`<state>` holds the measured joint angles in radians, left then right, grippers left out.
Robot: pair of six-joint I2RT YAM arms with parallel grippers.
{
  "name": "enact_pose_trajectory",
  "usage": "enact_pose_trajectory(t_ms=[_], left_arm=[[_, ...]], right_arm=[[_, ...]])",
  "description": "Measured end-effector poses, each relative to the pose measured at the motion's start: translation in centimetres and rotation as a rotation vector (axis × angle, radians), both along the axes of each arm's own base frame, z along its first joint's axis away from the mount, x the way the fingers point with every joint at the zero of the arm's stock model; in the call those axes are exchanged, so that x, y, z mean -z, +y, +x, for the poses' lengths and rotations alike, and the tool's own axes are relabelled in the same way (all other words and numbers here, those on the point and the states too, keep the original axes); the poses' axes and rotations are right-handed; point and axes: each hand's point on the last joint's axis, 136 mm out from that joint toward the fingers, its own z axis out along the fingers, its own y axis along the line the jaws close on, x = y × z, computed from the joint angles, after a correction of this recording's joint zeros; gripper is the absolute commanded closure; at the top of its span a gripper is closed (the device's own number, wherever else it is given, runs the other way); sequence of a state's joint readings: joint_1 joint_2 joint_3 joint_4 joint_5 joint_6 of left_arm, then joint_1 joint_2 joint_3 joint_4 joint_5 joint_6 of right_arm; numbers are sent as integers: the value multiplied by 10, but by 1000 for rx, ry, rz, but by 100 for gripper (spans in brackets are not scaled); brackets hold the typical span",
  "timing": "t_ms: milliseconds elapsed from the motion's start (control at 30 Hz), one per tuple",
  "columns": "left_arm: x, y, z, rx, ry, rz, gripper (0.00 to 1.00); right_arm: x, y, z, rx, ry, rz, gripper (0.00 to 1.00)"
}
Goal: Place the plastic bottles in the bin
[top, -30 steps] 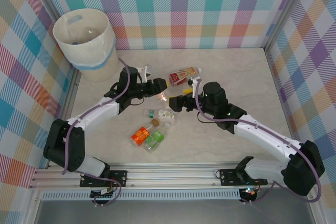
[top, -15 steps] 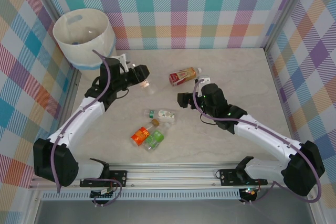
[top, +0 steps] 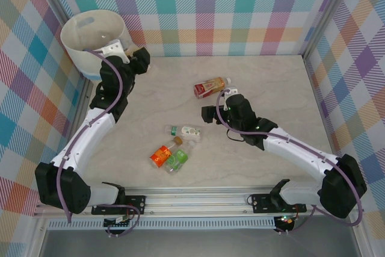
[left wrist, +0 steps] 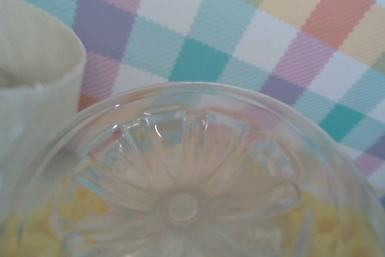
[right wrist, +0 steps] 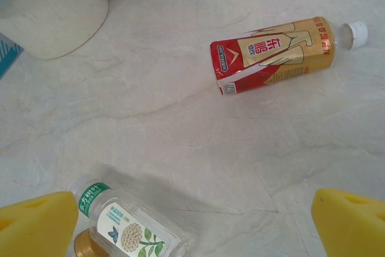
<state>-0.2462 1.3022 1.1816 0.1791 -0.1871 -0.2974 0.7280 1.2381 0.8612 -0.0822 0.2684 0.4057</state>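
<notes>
Swung from mid-table, the left hand (top: 137,57) is now at the bin (top: 71,46) rim, partly closed on a clear bottle (left wrist: 180,197) seen base-on. Over the table (top: 277,88) the right hand (top: 207,114) hangs wide open, empty, between a red-and-gold bottle (top: 210,86) and a green-capped bottle (top: 185,130).

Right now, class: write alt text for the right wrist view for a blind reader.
A red-and-gold bottle lies on its side on the marbled table, upper right. A green-capped bottle lies lower left by a yellow pad of the open right gripper; the cream bin stands upper left.
</notes>
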Motion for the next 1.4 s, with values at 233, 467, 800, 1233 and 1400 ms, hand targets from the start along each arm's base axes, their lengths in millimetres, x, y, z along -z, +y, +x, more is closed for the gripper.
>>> enact_pose_trajectory(t_ms=[233, 467, 800, 1233, 1400], left_arm=[[-43, 82, 20, -286, -134, 6, 100], [-50, 127, 48, -403, -137, 30, 100], [-61, 170, 75, -466, -99, 107, 100], [-41, 211, 123, -482, 14, 156, 41], [-14, 199, 145, -368, 165, 182, 11]], right_arm=[[8, 4, 3, 8, 28, 12, 0], [6, 8, 3, 7, 39, 40, 0], [6, 12, 0, 9, 75, 89, 0], [9, 14, -2, 22, 108, 123, 0], [9, 13, -2, 26, 111, 128, 0]])
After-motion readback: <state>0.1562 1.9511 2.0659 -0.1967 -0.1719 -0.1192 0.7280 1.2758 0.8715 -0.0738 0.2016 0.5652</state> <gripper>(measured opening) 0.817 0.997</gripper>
